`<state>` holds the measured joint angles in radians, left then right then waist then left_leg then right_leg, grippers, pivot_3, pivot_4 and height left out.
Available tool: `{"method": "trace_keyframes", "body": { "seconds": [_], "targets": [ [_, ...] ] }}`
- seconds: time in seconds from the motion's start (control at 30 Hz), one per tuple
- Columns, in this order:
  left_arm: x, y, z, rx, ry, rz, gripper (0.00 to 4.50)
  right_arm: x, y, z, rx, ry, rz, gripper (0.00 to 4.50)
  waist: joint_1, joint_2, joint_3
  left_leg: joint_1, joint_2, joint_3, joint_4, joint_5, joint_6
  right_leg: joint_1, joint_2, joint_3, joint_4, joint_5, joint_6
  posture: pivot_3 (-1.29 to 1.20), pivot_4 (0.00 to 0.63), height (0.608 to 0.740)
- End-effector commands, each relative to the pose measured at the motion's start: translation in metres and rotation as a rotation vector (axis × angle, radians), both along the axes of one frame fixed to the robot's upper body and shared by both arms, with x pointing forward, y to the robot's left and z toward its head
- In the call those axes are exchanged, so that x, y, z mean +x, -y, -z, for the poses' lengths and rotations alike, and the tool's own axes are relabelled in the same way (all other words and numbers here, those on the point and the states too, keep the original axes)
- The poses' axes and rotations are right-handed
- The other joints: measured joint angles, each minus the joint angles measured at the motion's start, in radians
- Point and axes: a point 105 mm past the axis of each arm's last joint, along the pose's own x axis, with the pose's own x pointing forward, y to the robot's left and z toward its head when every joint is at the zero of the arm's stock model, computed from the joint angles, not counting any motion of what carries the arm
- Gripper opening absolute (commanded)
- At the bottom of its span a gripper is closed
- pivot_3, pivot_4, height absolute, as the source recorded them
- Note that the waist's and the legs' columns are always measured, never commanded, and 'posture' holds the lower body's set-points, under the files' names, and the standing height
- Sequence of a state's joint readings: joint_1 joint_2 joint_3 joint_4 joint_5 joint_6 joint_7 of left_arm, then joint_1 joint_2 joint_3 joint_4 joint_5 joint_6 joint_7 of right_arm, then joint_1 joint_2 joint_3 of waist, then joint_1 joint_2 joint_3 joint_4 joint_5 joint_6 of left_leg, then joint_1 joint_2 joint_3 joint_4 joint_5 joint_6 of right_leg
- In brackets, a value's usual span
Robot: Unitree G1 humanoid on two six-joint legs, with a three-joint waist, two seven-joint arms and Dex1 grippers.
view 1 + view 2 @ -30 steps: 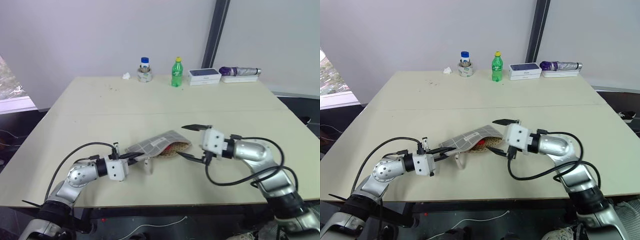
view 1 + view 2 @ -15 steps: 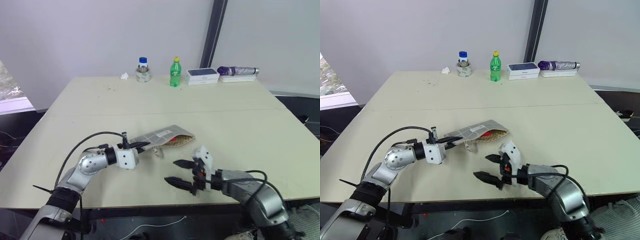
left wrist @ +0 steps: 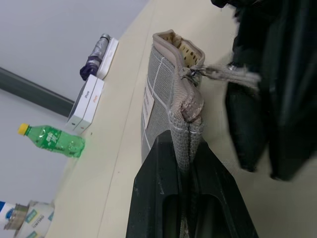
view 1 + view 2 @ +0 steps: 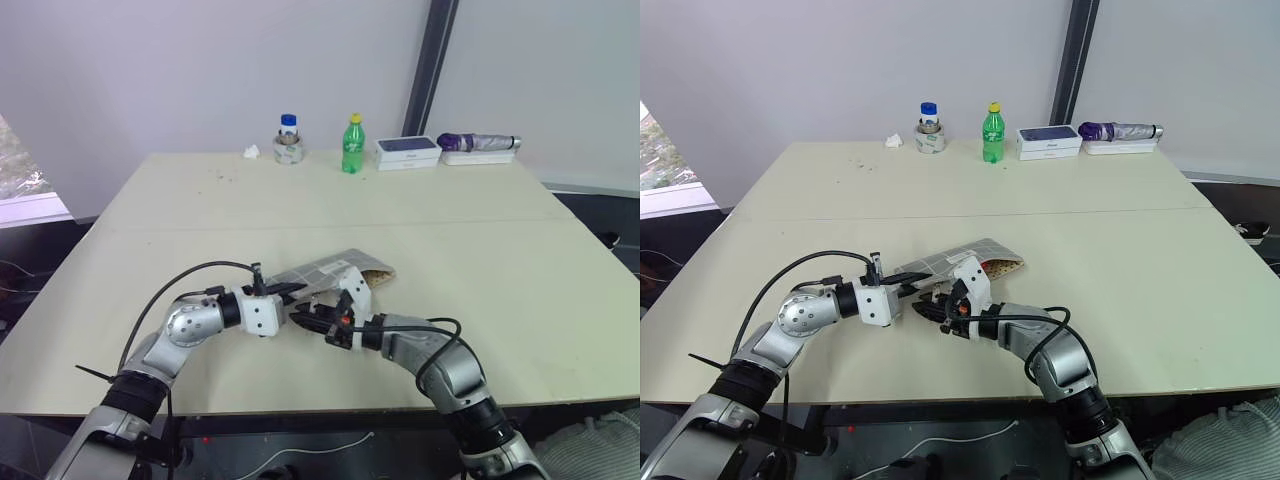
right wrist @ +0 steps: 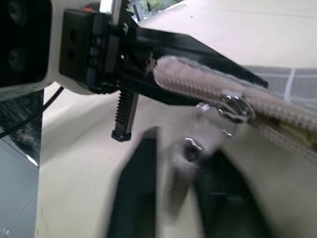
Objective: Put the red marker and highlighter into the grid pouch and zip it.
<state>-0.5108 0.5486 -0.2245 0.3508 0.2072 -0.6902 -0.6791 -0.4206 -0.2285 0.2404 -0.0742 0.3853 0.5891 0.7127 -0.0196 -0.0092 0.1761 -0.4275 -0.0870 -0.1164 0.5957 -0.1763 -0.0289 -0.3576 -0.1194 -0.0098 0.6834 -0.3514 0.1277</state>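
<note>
The grid pouch (image 4: pixel 335 272) is grey with white grid lines and a small white label. It lies tilted near the table's front middle, and its far end gapes to show a dotted lining. My left gripper (image 4: pixel 290 295) is shut on the pouch's near corner (image 3: pixel 184 119) and holds that end up off the table. My right gripper (image 4: pixel 312 322) sits just below and beside the left one, closing on the zipper pull (image 3: pixel 230 74). The pull stretches out from the slider (image 5: pixel 233 106). The red marker and the highlighter are hidden.
Along the table's far edge stand a blue-capped jar (image 4: pixel 289 140), a green bottle (image 4: pixel 352 145), a white box (image 4: pixel 408 152) and a purple umbrella (image 4: pixel 480 143). A paper scrap (image 4: pixel 251 153) lies left of the jar. Bare tabletop (image 4: pixel 480 260) spreads to the right of the pouch.
My right gripper was open at the pouch's right; it dipped toward the front edge, swung left to the zipper end by my left gripper, and began to close. The left gripper kept its hold.
</note>
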Motion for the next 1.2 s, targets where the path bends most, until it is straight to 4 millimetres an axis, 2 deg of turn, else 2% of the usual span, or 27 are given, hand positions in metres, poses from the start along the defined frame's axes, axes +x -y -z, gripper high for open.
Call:
{"method": "trace_keyframes", "body": {
  "seconds": [0.03, 0.2, 0.33, 0.43, 0.53, 0.7, 0.77, 0.8, 0.87, 1.0, 1.03, 1.1, 1.2],
  "targets": [
    [-0.004, -0.001, -0.006, -0.003, 0.028, 0.011, 0.0, 0.002, 0.018, -0.003, -0.03, 0.046, 0.019, 0.03, 0.0, 0.0, 0.0, 0.0, 0.0, 0.0, 0.0, 0.0, 0.0, 0.0, 0.0, 0.0, 0.0, 0.0, 0.0, 0.0, 0.15, 0.74],
    [-0.005, -0.021, 0.005, 0.023, -0.018, -0.031, 0.0, 0.013, 0.068, 0.023, -0.253, 0.092, 0.072, 0.03, 0.001, 0.0, 0.0, 0.0, 0.0, 0.0, 0.0, 0.0, 0.0, 0.0, 0.0, 0.0, 0.0, 0.0, 0.0, 0.0, 0.15, 0.74],
    [-0.009, -0.038, 0.01, 0.034, -0.043, -0.06, 0.0, 0.028, 0.112, 0.02, -0.345, 0.129, 0.16, 0.03, 0.001, 0.0, 0.0, 0.0, 0.0, 0.0, 0.0, 0.0, 0.0, 0.0, 0.0, 0.0, 0.0, 0.0, 0.0, 0.0, 0.15, 0.74],
    [-0.011, -0.048, 0.016, 0.028, -0.079, -0.089, 0.0, 0.037, 0.137, 0.019, -0.399, 0.159, 0.214, 0.03, 0.002, 0.0, 0.0, 0.0, 0.0, 0.0, 0.0, 0.0, 0.0, 0.001, 0.0, 0.0, 0.0, 0.0, 0.0, 0.0, 0.15, 0.74],
    [-0.011, -0.054, 0.02, 0.02, -0.117, -0.106, 0.0, 0.041, 0.148, 0.018, -0.419, 0.177, 0.232, 0.03, 0.004, 0.0, 0.0, 0.0, 0.0, 0.0, 0.0, 0.0, 0.0, 0.001, 0.0, 0.0, 0.0, 0.0, 0.0, 0.0, 0.15, 0.74],
    [-0.012, -0.058, 0.024, 0.007, -0.146, -0.121, 0.0, 0.037, 0.146, 0.023, -0.434, 0.196, 0.199, 0.03, 0.003, 0.0, 0.0, 0.0, 0.0, 0.0, 0.0, 0.0, 0.0, 0.001, 0.0, 0.0, 0.0, 0.0, 0.0, 0.0, 0.15, 0.74],
    [-0.012, -0.059, 0.024, -0.056, -0.224, -0.126, 0.7, 0.036, 0.141, 0.019, -0.411, 0.213, 0.19, 0.0, 0.002, 0.0, 0.0, 0.0, 0.0, 0.0, 0.0, 0.0, 0.0, 0.001, 0.0, 0.0, 0.0, 0.0, 0.0, 0.0, 0.15, 0.74],
    [-0.017, -0.055, 0.021, -0.114, -0.291, -0.091, 1.04, 0.035, 0.138, 0.016, -0.374, 0.207, 0.185, 0.28, 0.002, 0.0, 0.0, 0.0, 0.0, 0.0, 0.0, 0.0, 0.0, 0.001, 0.0, 0.0, 0.0, 0.0, 0.0, 0.0, 0.15, 0.74],
    [-0.019, -0.053, 0.015, -0.149, -0.304, -0.075, 2.04, 0.033, 0.136, 0.011, -0.349, 0.216, 0.181, 0.98, 0.002, 0.0, 0.0, 0.0, 0.0, 0.0, 0.0, 0.0, 0.0, 0.001, 0.0, 0.0, 0.0, 0.0, 0.0, 0.0, 0.15, 0.74],
    [-0.021, -0.055, 0.007, -0.236, -0.334, -0.087, 4.16, 0.02, 0.139, 0.007, -0.34, 0.213, 0.133, 3.05, 0.005, 0.0, 0.0, 0.0, 0.0, 0.0, 0.0, 0.0, 0.0, 0.001, 0.0, 0.0, 0.0, 0.0, 0.0, 0.0, 0.15, 0.74],
    [-0.022, -0.057, 0.007, -0.258, -0.35, -0.094, 4.5, 0.018, 0.142, 0.004, -0.343, 0.228, 0.135, 3.59, 0.003, 0.0, 0.0, 0.0, 0.0, 0.0, 0.0, 0.0, 0.0, 0.001, 0.0, 0.0, 0.0, 0.0, 0.0, 0.0, 0.15, 0.74],
    [-0.024, -0.067, 0.005, -0.329, -0.378, -0.144, 4.5, 0.019, 0.162, -0.002, -0.407, 0.278, 0.205, 4.44, 0.001, 0.0, 0.0, 0.0, 0.0, 0.0, 0.0, 0.0, 0.0, 0.001, -0.001, 0.001, -0.001, 0.0, 0.0, 0.0, 0.15, 0.74],
    [-0.029, -0.081, 0.004, -0.401, -0.4, -0.213, 4.5, 0.012, 0.185, -0.005, -0.451, 0.271, 0.239, 4.44, 0.002, 0.0, 0.0, 0.0, 0.0, 0.001, 0.0, 0.0, 0.0, 0.0, -0.001, 0.001, -0.001, 0.0, 0.0, 0.0, 0.15, 0.74]
  ]
}}
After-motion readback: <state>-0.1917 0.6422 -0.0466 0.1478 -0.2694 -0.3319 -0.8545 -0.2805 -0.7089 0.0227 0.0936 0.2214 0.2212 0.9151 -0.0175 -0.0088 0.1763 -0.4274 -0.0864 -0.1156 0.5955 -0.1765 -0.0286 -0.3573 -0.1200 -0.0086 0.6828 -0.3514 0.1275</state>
